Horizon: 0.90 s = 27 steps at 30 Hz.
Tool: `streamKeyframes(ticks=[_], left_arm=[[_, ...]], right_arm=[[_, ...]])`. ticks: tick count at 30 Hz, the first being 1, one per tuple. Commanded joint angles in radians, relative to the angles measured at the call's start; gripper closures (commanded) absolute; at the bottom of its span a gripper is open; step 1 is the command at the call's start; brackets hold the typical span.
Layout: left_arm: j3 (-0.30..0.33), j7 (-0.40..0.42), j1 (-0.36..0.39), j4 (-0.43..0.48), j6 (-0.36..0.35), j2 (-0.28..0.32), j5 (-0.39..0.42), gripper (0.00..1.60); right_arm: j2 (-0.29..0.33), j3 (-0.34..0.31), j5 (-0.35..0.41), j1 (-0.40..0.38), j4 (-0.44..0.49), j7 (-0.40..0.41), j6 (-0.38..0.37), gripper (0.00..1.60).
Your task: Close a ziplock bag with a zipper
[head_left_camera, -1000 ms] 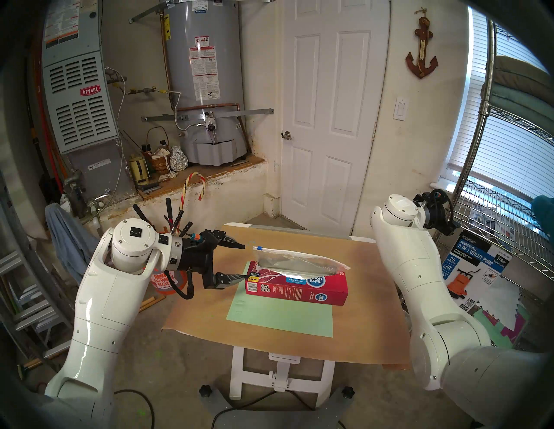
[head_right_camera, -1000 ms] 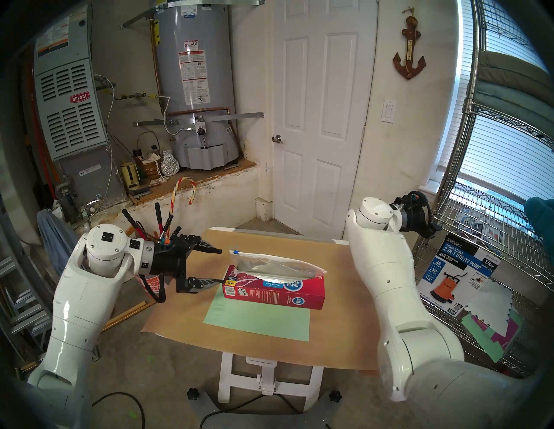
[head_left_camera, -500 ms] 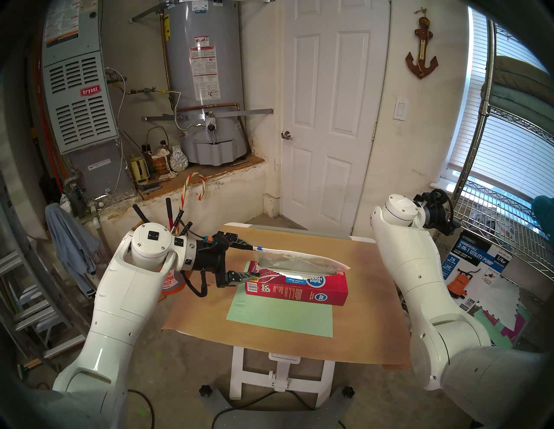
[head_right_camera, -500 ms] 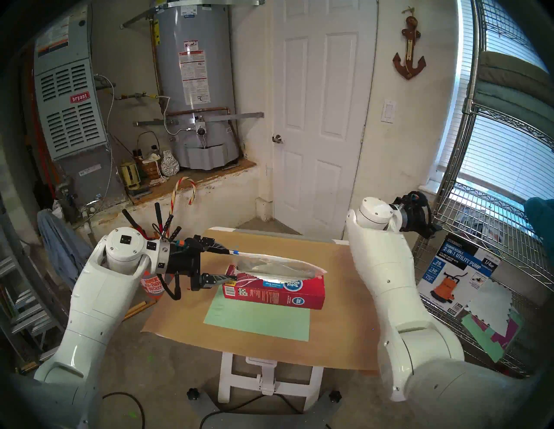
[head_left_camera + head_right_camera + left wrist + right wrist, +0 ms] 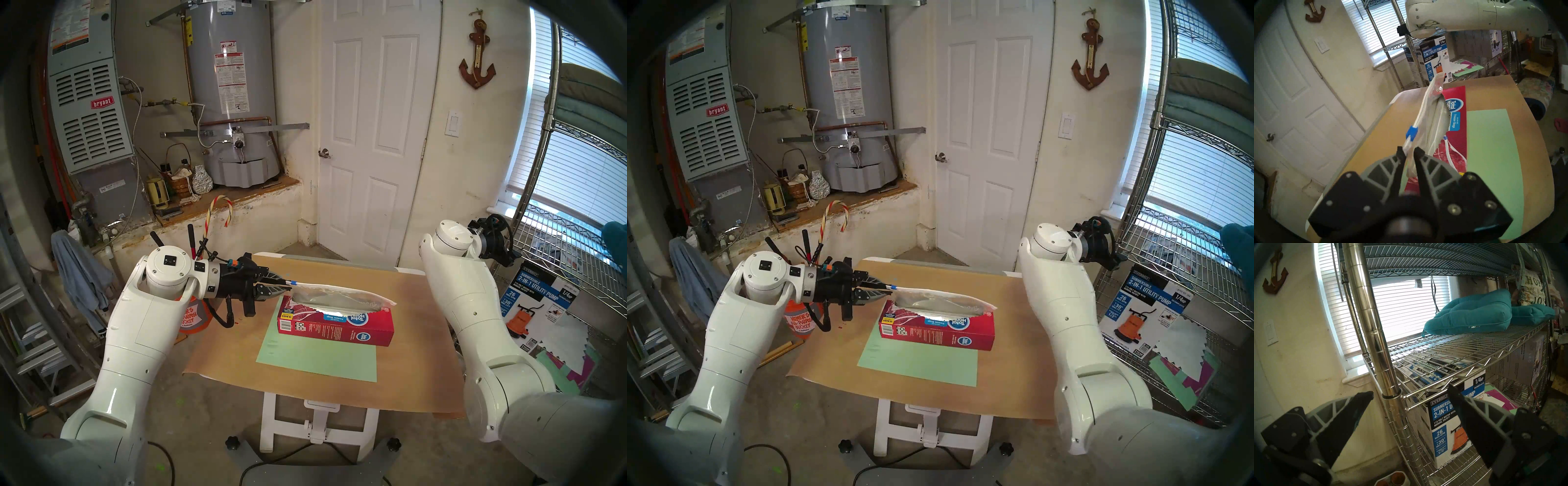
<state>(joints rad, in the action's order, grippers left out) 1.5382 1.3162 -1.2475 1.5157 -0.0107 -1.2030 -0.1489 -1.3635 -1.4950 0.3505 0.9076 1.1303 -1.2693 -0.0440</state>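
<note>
The clear ziplock bag (image 5: pixel 339 297) stands out of the slot of a red cardboard box (image 5: pixel 339 329) on the table, its mouth gaping along the white top strip. The blue zipper (image 5: pixel 293 282) (image 5: pixel 1412 133) sits at the strip's left end. My left gripper (image 5: pixel 288 285) (image 5: pixel 1410 151) reaches in from the left, its fingers pinched close on the bag's left end just behind the zipper. My right gripper (image 5: pixel 1410 390) hangs open and empty far to the right, facing a wire shelf.
A green sheet (image 5: pixel 315 356) lies in front of the box on the paper-covered table (image 5: pixel 407 339). An orange bucket (image 5: pixel 193 315) stands under my left wrist. The chrome shelf post (image 5: pixel 1379 361) and a pump carton (image 5: pixel 536 305) are close to my right gripper.
My left arm moved right toward the bag, and its wide-open fingers closed around the bag's left end. The right arm has not moved.
</note>
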Motion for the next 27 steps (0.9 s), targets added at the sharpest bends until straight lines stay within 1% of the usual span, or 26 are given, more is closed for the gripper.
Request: streamKeyframes(ticks=[1, 2, 4, 6, 7, 11, 12, 13, 15, 16, 21, 23, 24, 25, 26, 27], left_arm=[[0.012, 0.007, 0.011, 0.029, -0.004, -0.002, 0.018, 0.79], [0.013, 0.007, 0.01, 0.031, -0.004, -0.002, 0.018, 0.67], [0.015, 0.008, 0.01, 0.034, -0.005, -0.002, 0.019, 0.68], [0.017, 0.007, 0.01, 0.036, -0.004, -0.002, 0.016, 0.79], [0.019, 0.007, 0.011, 0.034, -0.003, -0.004, 0.019, 0.78], [0.021, 0.009, 0.014, 0.032, -0.002, -0.005, 0.018, 0.88], [0.022, 0.01, 0.014, 0.031, -0.001, -0.006, 0.017, 1.04], [0.023, 0.01, 0.015, 0.028, 0.001, -0.007, 0.018, 1.07], [0.024, 0.012, 0.018, 0.025, 0.002, -0.008, 0.019, 1.04], [0.025, 0.013, 0.019, 0.024, 0.002, -0.008, 0.019, 1.0], [0.027, 0.02, 0.023, 0.016, 0.004, -0.009, 0.02, 1.06], [0.029, 0.024, 0.024, 0.01, 0.009, -0.009, 0.022, 1.04], [0.03, 0.026, 0.024, 0.008, 0.011, -0.01, 0.023, 1.15], [0.031, 0.026, 0.024, 0.007, 0.013, -0.01, 0.022, 1.56], [0.034, 0.027, 0.024, 0.005, 0.017, -0.012, 0.026, 1.6], [0.036, 0.024, 0.024, 0.003, 0.032, -0.013, 0.026, 1.6]], right_arm=[[-0.001, 0.001, -0.001, -0.016, 0.021, -0.001, -0.002, 0.0], [-0.001, 0.001, -0.001, -0.016, 0.021, -0.001, -0.003, 0.0], [-0.001, 0.001, -0.001, -0.016, 0.021, -0.001, -0.003, 0.0], [-0.001, 0.001, -0.001, -0.016, 0.021, -0.001, -0.003, 0.0], [-0.001, 0.001, -0.001, -0.016, 0.021, -0.001, -0.003, 0.0], [-0.001, 0.001, -0.001, -0.016, 0.021, -0.001, -0.003, 0.0], [-0.001, 0.001, -0.001, -0.016, 0.021, -0.001, -0.003, 0.0], [-0.001, 0.001, -0.001, -0.016, 0.021, -0.001, -0.003, 0.0], [-0.001, 0.001, -0.001, -0.016, 0.021, -0.001, -0.003, 0.0], [-0.001, 0.001, -0.001, -0.016, 0.021, -0.001, -0.003, 0.0], [-0.001, 0.001, -0.001, -0.016, 0.021, -0.001, -0.003, 0.0], [-0.001, 0.001, -0.001, -0.016, 0.021, -0.001, -0.003, 0.0], [-0.001, 0.001, -0.001, -0.016, 0.021, -0.001, -0.003, 0.0], [-0.001, 0.001, -0.001, -0.016, 0.021, -0.001, -0.003, 0.0], [-0.001, 0.001, -0.001, -0.016, 0.021, -0.001, -0.003, 0.0], [-0.001, 0.001, -0.001, -0.016, 0.021, -0.001, -0.003, 0.0]])
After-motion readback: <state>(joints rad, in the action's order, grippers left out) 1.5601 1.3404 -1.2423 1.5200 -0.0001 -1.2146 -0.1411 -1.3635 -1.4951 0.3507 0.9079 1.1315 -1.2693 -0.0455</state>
